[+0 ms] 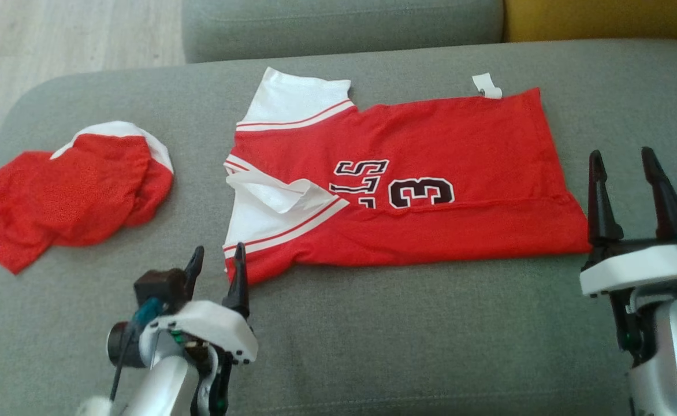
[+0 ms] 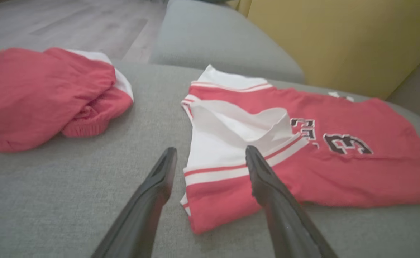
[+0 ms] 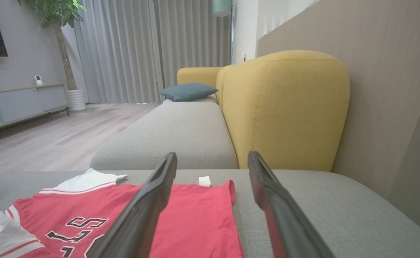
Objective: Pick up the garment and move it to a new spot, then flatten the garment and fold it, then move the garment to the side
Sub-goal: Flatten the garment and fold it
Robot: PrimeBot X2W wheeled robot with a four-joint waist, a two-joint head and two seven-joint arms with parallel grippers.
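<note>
The garment, a red jersey with white sleeves and black lettering, lies on the grey cushion folded along its length, sleeves to the left and hem to the right. The near white sleeve is rumpled. My left gripper stands open just off the jersey's near left corner; in the left wrist view that gripper straddles the striped sleeve edge of the garment. Beside the hem's near right corner my right gripper is open and holds nothing. The right wrist view has this gripper at the garment's hem.
A second red and white garment lies crumpled at the cushion's left end, also in the left wrist view. Beyond are another grey seat, a yellow backrest and wooden floor off the left edge.
</note>
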